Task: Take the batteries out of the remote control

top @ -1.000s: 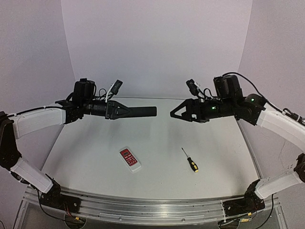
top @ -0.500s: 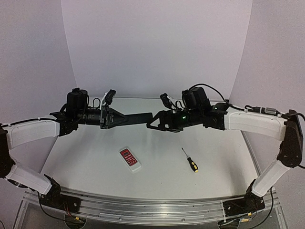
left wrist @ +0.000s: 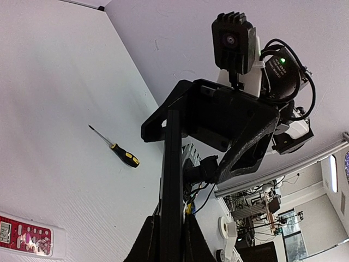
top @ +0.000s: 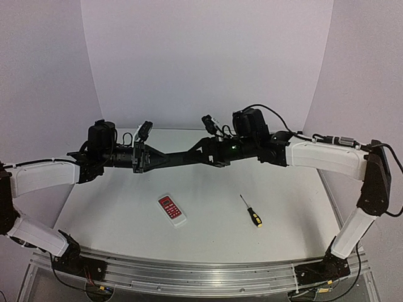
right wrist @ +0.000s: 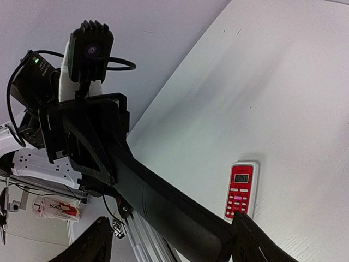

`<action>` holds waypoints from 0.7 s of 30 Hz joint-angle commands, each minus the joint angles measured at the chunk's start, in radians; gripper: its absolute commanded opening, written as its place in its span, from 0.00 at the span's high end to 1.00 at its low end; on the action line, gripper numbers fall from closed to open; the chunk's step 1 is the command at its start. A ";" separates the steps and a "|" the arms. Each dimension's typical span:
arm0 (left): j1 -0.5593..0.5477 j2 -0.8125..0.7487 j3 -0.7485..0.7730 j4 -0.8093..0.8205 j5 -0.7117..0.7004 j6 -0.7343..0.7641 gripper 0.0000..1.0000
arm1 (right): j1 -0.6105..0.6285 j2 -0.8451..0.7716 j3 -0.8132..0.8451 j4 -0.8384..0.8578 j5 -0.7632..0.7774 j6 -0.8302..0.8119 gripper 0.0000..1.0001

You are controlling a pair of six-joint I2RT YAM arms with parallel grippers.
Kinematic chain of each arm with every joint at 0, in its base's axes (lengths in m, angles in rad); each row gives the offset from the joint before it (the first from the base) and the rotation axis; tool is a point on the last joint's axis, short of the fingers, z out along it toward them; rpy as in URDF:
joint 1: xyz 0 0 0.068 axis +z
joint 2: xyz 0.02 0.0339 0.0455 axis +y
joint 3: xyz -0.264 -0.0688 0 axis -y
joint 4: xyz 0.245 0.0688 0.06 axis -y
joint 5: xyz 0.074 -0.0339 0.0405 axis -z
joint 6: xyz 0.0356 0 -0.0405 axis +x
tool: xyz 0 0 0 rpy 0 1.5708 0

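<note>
**Top cam:** The left gripper (top: 162,160) is pinched narrow on a long black plastic remote (top: 181,156) and holds it level in the air, well above the white desk (top: 283,182). The big change is on the other side. A sec ago the right gripper (top: 198,153) hung well apart from the remote's free end; now it has swung across and sits over that end, w/ both arms meeting mid-air. A small red-and-white button remote (top: 172,210) and a thin screwdriver w/ yellow-and-black handle (top: 251,211) lie on the desk just where they were.

**Left wrist cam:** The black remote runs up and away from the lens, and its far end is swallowed btwn the right gripper's black jaws. The jaws sit around the end, not beside it.

**Right wrist cam:** This gripper's fingers (right wrist: 248,243) stand either side of the remote's end. One looks to be touching, while the other shows a clear gap. They've narrowed from a sec ago but are wide yet, so nothing is clamped.

No batteries show in any cam. I'd say they're inside the black remote, and I can't tell which face has the cover. My read is that a two-handed hold is being set up and the unloading proper hasn't started. The right grip needs to firm up first.
</note>
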 commanded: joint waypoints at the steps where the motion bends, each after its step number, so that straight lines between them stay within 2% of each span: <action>1: -0.006 -0.014 -0.005 0.101 0.015 -0.034 1.00 | 0.001 0.026 0.044 0.031 -0.071 0.013 0.32; 5: -0.008 -0.004 -0.013 0.124 0.026 -0.050 1.00 | 0.000 0.025 0.043 0.031 -0.072 0.012 0.36; 12: -0.020 -0.011 -0.024 0.151 0.051 -0.053 1.00 | 0.001 0.027 0.035 0.031 -0.059 0.023 0.53; 18: -0.038 -0.034 -0.032 0.175 0.084 -0.052 1.00 | 0.001 0.031 0.028 0.031 -0.036 0.047 0.71; 21: -0.039 -0.050 -0.043 0.185 0.098 -0.047 1.00 | 0.001 0.025 0.015 0.031 -0.021 0.060 0.76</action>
